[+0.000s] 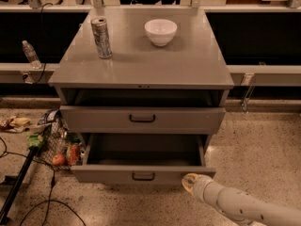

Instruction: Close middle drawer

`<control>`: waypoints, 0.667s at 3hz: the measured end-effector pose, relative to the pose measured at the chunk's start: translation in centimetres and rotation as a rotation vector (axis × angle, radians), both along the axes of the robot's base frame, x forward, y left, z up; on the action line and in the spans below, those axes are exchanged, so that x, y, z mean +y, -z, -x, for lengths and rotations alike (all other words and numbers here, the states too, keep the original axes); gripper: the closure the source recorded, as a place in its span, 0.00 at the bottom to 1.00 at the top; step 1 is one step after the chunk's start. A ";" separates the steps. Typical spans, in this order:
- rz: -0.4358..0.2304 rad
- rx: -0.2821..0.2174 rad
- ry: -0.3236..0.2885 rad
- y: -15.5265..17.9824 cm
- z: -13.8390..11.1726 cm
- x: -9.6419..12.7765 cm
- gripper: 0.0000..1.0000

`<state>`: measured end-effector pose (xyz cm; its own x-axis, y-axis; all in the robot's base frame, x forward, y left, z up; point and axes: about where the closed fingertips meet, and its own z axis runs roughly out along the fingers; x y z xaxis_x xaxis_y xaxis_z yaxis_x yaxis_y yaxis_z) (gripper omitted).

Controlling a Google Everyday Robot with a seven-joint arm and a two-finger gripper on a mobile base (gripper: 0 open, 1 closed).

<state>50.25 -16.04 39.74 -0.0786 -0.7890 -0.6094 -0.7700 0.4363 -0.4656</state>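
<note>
The grey cabinet (141,74) has the middle drawer (141,149) pulled out, a deep empty box with a flat front and a small black handle (143,176). The uppermost drawer (141,119) above it stands slightly ajar. The lowest drawer is hidden under the open one. My gripper (190,182) is at the end of the white arm (240,206) coming in from the lower right. Its tip is against the right end of the middle drawer's front.
A silver can (101,36) and a white bowl (161,31) stand on the cabinet top. A wire basket with food items (59,147), a black pole (19,182) and cables lie on the floor to the left. A water bottle (31,54) stands on the left ledge.
</note>
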 end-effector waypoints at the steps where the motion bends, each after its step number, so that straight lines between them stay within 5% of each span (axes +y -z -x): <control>1: 0.003 -0.046 0.018 0.9 -3.4 -0.8 1.00; 2: -0.009 -0.044 0.016 1.5 -4.9 -1.2 1.00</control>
